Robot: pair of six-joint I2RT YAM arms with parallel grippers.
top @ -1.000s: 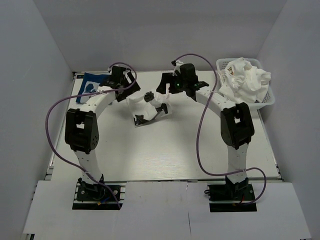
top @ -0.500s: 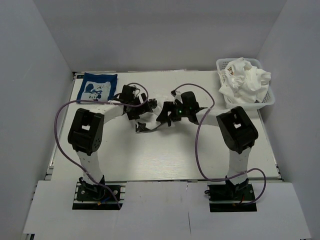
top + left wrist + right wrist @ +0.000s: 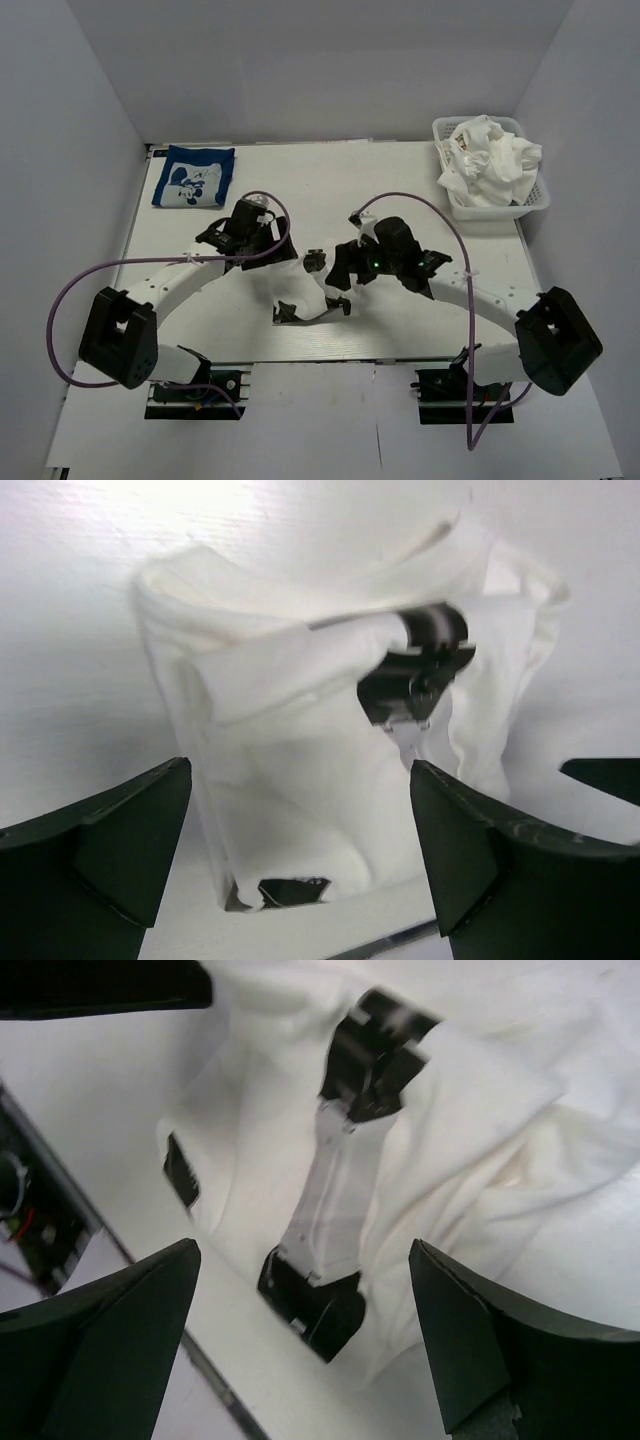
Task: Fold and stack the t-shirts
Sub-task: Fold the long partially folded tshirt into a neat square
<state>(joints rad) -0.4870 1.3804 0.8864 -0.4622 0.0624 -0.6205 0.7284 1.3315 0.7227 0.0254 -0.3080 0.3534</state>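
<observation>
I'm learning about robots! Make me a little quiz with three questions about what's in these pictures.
1. True or false: the navy t-shirt lies folded at the far left corner of the table.
2. What is in the white basket? A) crumpled white cloth B) toy blocks C) nothing
3. Fill in: the left fingers and right fingers hang over the white t-shirt, spread ____.
Key: 1 true; 2 A; 3 open.
</observation>
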